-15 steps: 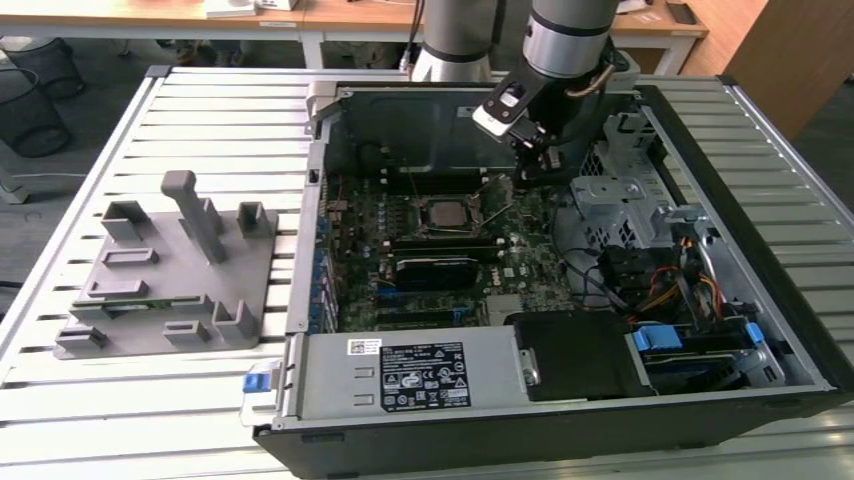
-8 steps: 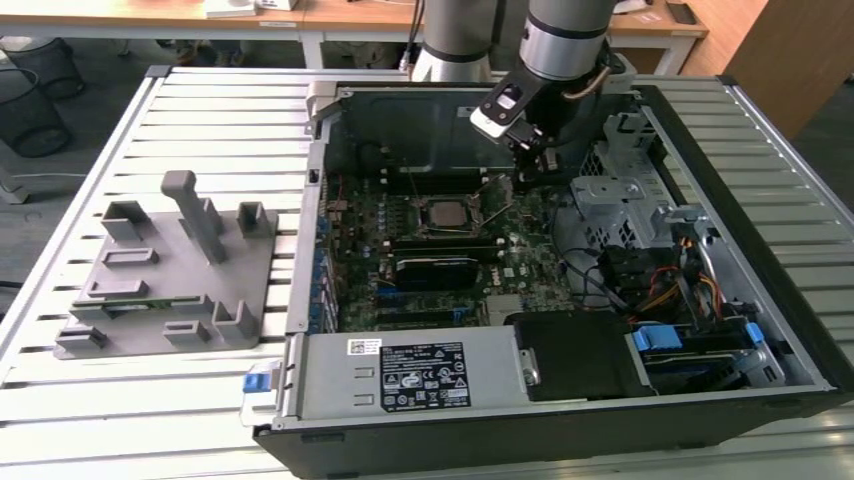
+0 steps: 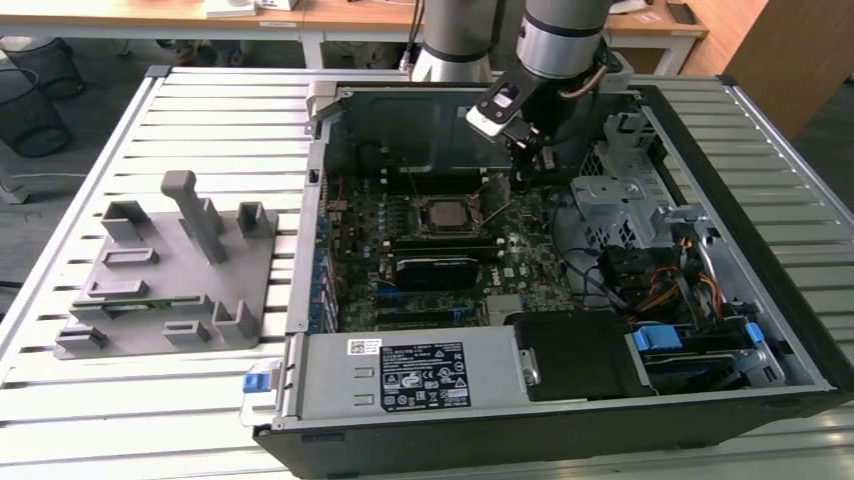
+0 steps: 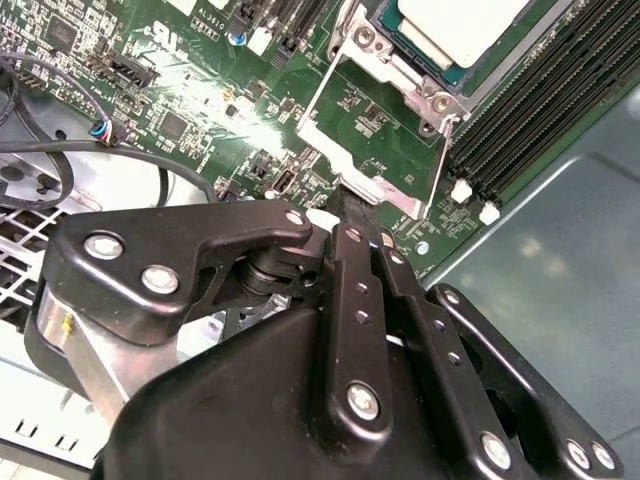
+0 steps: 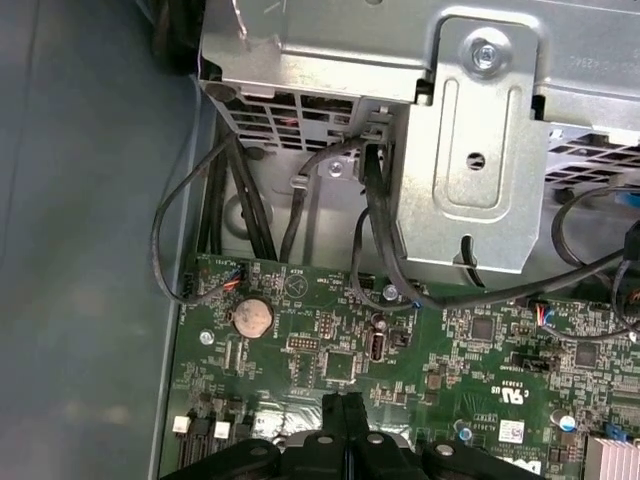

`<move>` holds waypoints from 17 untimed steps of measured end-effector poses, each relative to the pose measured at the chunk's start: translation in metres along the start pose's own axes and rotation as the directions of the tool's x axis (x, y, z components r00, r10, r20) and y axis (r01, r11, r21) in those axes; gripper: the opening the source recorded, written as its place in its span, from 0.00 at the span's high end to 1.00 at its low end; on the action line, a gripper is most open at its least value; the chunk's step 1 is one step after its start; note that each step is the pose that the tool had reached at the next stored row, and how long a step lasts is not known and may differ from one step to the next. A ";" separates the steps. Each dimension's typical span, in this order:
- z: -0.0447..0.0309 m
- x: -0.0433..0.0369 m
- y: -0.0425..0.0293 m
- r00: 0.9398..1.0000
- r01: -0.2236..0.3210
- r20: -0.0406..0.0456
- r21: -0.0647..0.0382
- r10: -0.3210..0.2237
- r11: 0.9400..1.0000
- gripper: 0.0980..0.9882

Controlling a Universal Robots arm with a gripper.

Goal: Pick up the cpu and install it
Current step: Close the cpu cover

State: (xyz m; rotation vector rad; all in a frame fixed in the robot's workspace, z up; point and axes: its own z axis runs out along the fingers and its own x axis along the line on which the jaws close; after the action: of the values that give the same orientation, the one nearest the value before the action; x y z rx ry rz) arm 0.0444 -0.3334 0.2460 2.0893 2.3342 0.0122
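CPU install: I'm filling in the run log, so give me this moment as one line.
gripper: jaws shut, low over motherboard | cpu: seated, uncovered | load plate: swung open, next to jaws

Silver-grey tubular robot arm (image 3: 561, 40) with a black linkage gripper (image 4: 345, 205).
Many round silver screws (image 4: 362, 400) sit on its matte black jointed metal links.

A pale slatted table (image 3: 200, 110) takes up most of the room on show, its ribs catching a soft, even light. Beyond the table's far edge runs a wooden desk (image 3: 360, 15) on white legs. Off the table's far corner on the exterior view's right stands a brown wooden cabinet (image 3: 787, 50). On the exterior view's left, grey floor (image 3: 40, 230) lies beside the table, with two black wire bins (image 3: 27, 110) standing near its far corner.
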 end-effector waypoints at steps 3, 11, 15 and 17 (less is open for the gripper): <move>-0.0012 0.0003 -0.0022 1.000 0.000 0.000 0.000 0.000 1.000 0.99; -0.0016 0.0014 -0.0117 1.000 0.000 0.000 0.001 0.000 1.000 0.99; -0.0016 0.0019 -0.0165 1.000 0.000 0.000 0.001 0.000 1.000 0.99; -0.0016 0.0021 -0.0184 1.000 0.000 0.000 0.001 0.000 1.000 0.99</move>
State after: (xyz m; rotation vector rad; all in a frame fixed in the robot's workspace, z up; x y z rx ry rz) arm 0.0259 -0.3333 0.2474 2.0897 2.3346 0.0118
